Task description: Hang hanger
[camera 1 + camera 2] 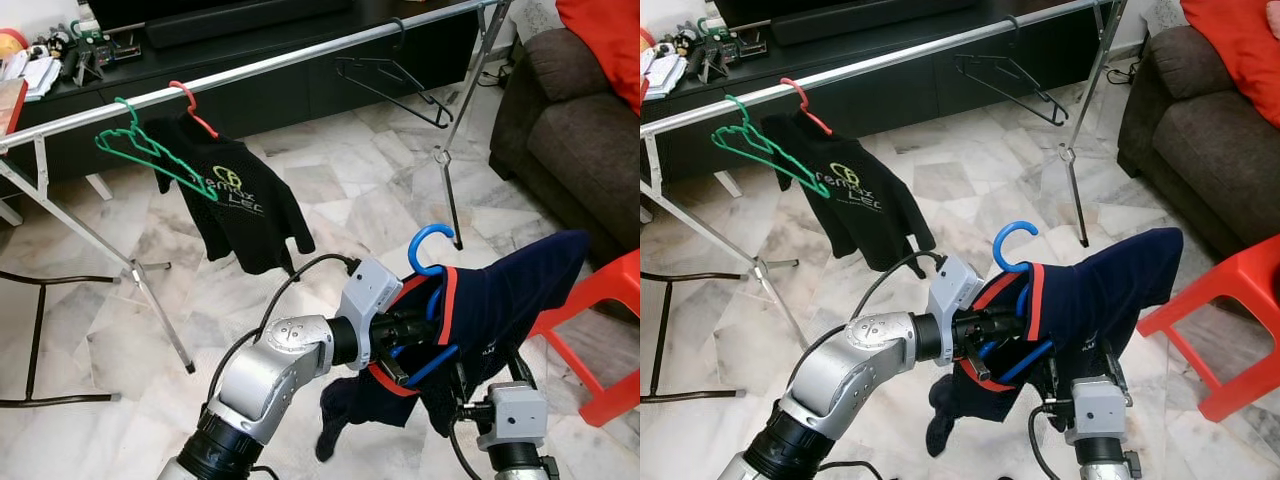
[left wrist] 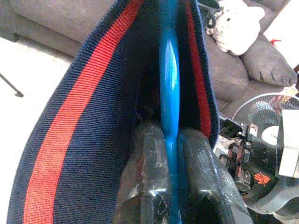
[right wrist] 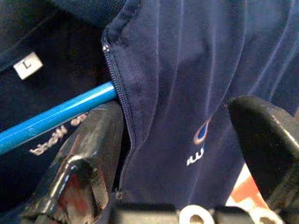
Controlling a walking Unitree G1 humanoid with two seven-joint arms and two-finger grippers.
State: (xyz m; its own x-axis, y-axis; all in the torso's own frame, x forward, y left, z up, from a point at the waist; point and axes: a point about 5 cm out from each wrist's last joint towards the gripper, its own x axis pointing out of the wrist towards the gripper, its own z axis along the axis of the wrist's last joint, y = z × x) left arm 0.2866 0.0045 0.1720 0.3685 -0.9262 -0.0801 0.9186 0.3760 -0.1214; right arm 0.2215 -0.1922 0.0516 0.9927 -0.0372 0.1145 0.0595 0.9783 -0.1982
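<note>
A blue hanger (image 1: 425, 245) carries a navy shirt (image 1: 510, 290) with a red-trimmed collar. My left gripper (image 1: 405, 345) is shut on it just below the hook; in the left wrist view both fingers (image 2: 149, 177) pinch the blue hanger (image 2: 169, 79) inside the collar. My right gripper (image 3: 187, 140) stands open under the shirt, with navy fabric (image 3: 187, 70) hanging between its fingers (image 3: 88, 154) and the blue bar (image 3: 56, 116) beside one of them. The silver clothes rail (image 1: 300, 60) runs across the room ahead, well above and beyond the held hanger.
On the rail hang an empty green hanger (image 1: 150, 150), a black shirt (image 1: 240, 200) on a red hanger, and an empty black hanger (image 1: 395, 80) further right. A grey sofa (image 1: 580, 130) and a red plastic chair (image 1: 605, 320) stand at the right. The rail's legs (image 1: 450, 180) rest on the marble floor.
</note>
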